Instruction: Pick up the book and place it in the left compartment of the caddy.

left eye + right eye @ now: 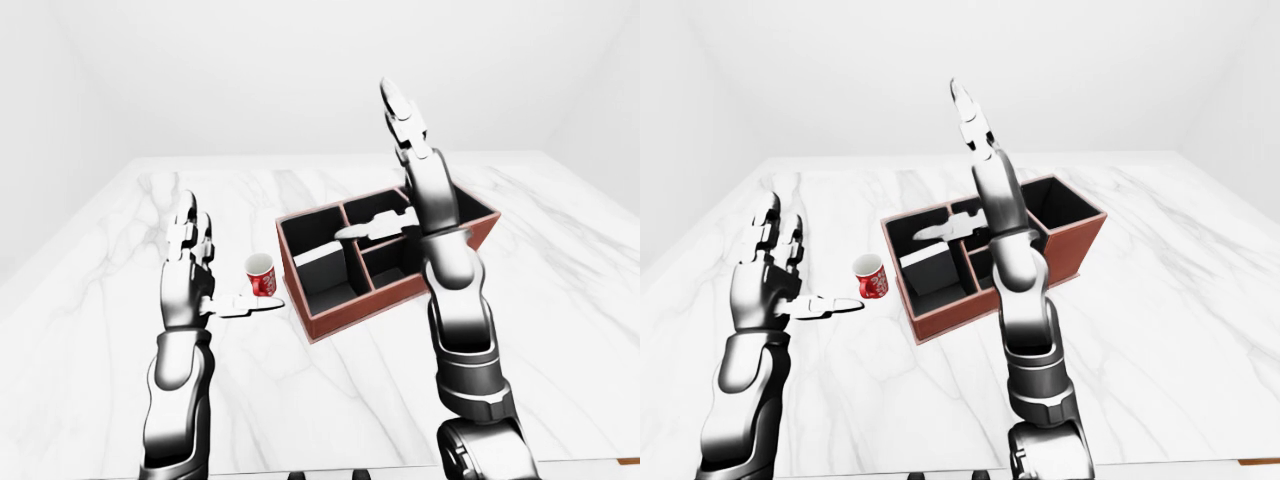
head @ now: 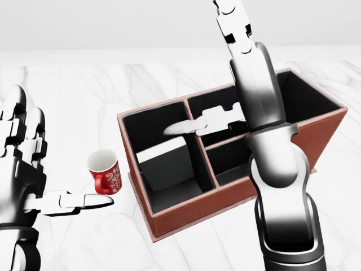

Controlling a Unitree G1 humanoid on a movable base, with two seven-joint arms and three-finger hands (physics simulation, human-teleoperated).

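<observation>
The book (image 2: pixel 167 164), black with a white top edge, stands tilted inside the left compartment of the red-brown caddy (image 2: pixel 192 210), leaning on the compartment's left wall. My right hand (image 1: pixel 385 165) is open and empty above the middle of the caddy. Its fingers point up and its thumb (image 2: pixel 186 127) reaches left over the divider. My left hand (image 1: pixel 218 262) is open and empty, to the left of the caddy, with its thumb stretched out just below a red mug (image 2: pixel 105 171). It touches nothing.
The caddy has black-lined compartments, two smaller ones in the middle and one large one at the right (image 2: pixel 304 107). It stands on a white marble table (image 1: pixel 560 300). The mug stands close to the caddy's left wall.
</observation>
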